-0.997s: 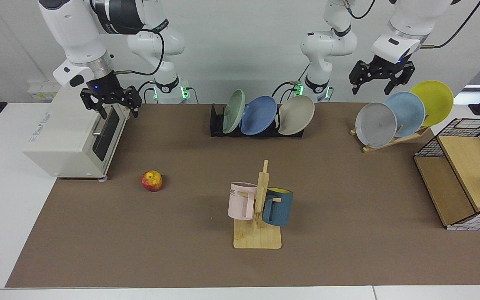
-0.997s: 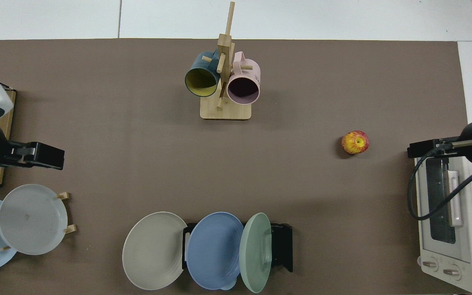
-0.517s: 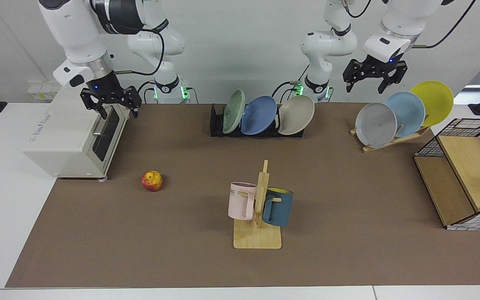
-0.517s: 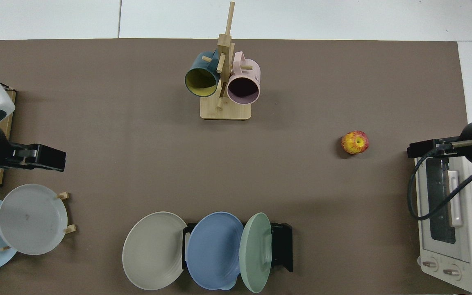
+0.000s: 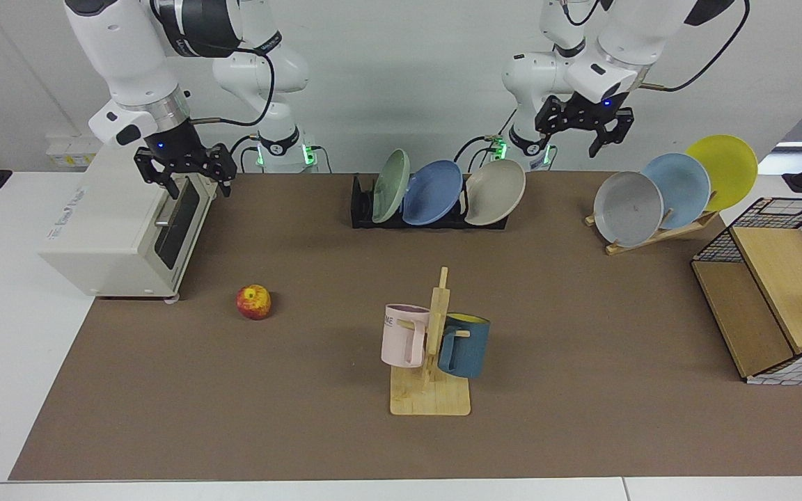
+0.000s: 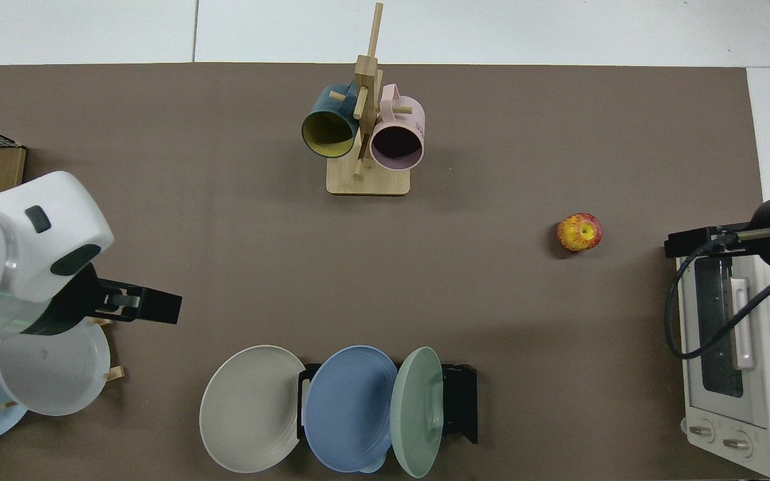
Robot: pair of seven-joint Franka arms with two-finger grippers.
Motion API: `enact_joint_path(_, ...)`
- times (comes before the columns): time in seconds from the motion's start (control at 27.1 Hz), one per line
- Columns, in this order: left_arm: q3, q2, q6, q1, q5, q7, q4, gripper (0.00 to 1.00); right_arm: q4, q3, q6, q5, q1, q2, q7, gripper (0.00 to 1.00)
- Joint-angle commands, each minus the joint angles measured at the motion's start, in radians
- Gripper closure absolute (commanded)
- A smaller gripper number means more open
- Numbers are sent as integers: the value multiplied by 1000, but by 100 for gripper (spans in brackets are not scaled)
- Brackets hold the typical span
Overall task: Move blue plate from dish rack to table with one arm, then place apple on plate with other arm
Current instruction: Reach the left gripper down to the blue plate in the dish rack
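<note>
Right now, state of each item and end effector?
Blue plate: upright in black rack, middle slot.
Apple: on table, untouched.
Left end effector: open, empty, raised between the two racks.
Right end effector: open, empty, over toaster oven.

Matte brown table top (image 5: 582, 417), paper-like. Glossy smooth periwinkle-blue round plate (image 5: 432, 193) in black slotted plastic-looking dish rack (image 5: 363, 209). Waxy red-yellow apple (image 5: 253, 302). Light unfinished wooden mug tree (image 5: 431, 390). Smooth white plastic-looking arm shells (image 6: 24, 254); matte black grippers. Off-white painted toaster oven (image 5: 95, 229), dark glass door.
</note>
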Motion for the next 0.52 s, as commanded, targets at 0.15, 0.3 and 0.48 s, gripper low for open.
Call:
enact_joint_path(0.15,-83,-91,193,-7,-96,14,-275,0,-2,3,-6,3,-9,-5,-15,0)
enact_joint_path(0.3,-131,-138,315,-7,-119,5,-408,0,-2,3,-6,3,-9,-5,-15,0)
enact_joint_path(0.48,-157,-163,361,-7,-171,14,-497,0,-2,3,-6,3,-9,-5,-15,0)
